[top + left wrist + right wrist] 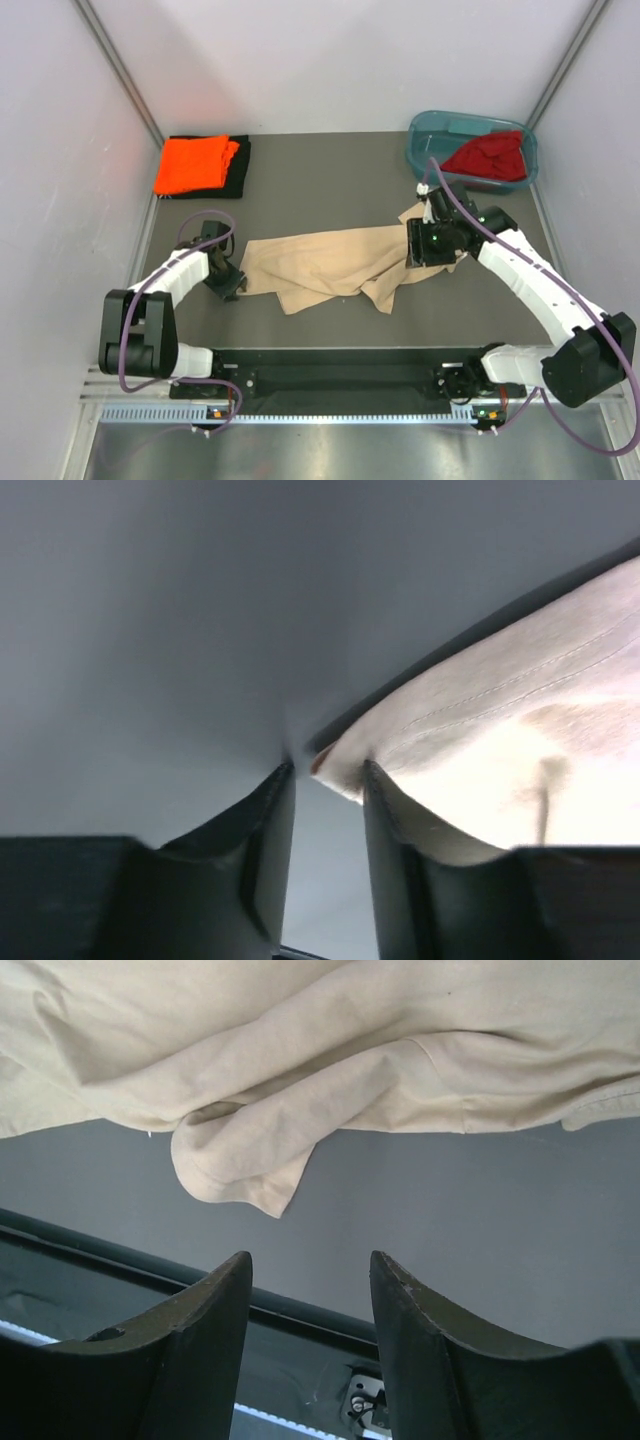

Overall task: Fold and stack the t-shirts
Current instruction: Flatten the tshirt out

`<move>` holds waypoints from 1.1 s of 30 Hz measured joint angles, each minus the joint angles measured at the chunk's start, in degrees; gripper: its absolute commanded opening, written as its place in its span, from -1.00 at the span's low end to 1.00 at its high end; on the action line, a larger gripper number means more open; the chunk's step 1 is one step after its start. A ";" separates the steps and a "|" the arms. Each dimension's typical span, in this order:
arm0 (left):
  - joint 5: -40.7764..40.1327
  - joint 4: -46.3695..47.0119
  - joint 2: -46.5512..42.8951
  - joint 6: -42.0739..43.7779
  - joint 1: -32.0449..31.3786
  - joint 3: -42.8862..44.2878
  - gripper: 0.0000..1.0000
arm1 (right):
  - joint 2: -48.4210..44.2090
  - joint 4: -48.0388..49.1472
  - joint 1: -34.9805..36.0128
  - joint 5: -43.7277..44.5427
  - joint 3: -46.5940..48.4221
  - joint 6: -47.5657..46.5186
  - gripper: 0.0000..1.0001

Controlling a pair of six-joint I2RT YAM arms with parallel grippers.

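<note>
Left hand [328,767] stands narrow at the left edge of the beige t-shirt [320,262], which sprawls crumpled mid-desk [330,170]; the cloth's corner lies between the jaws. Right hand [309,1257] is wide and empty at the right end.

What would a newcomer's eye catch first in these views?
The crumpled beige t-shirt sprawls across the middle of the table, the left end effector at its left edge, the right end effector above its right end. In the far left corner a bright orange t-shirt lies folded on a black t-shirt; far right, a dark red t-shirt is heaped in the teal tub.
</note>
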 measured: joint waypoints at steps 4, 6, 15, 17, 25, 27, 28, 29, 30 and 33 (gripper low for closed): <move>0.15 1.33 0.33 0.24 -0.02 0.17 -0.77 | -0.11 0.59 0.63 -0.57 -2.45 0.15 -0.05; 0.17 1.86 0.33 0.50 -0.02 0.17 -0.90 | -0.17 1.92 0.90 -1.90 -5.62 0.76 -0.25; 1.01 2.38 0.17 2.58 -0.02 0.07 -1.00 | 2.32 12.81 1.97 -13.64 -22.80 6.21 -0.14; 1.33 2.47 0.13 2.89 0.00 0.00 -1.00 | 4.22 15.58 2.89 -14.75 -23.85 7.48 -0.13; 2.14 2.89 -1.75 3.34 -0.02 -0.37 -1.00 | 9.20 25.75 4.83 -14.21 -25.24 15.47 -0.35; 2.56 3.02 -2.14 3.39 0.00 -0.37 -1.00 | 9.81 27.52 4.83 -14.10 -26.53 17.81 -0.34; 2.73 3.08 -2.34 3.45 -0.02 -0.37 -1.00 | 10.08 28.00 4.79 -14.60 -27.12 19.19 -0.34; 2.80 3.15 -2.45 3.50 -0.02 -0.37 -1.00 | 10.10 28.41 4.81 -14.91 -27.39 20.31 -0.35; 2.93 3.19 -2.58 3.54 -0.02 -0.37 -1.00 | 10.05 28.96 4.83 -15.10 -27.63 21.16 -0.37; 2.99 3.19 -3.02 3.76 -0.02 -0.37 -1.00 | 10.10 29.66 4.83 -15.02 -27.93 23.67 -0.40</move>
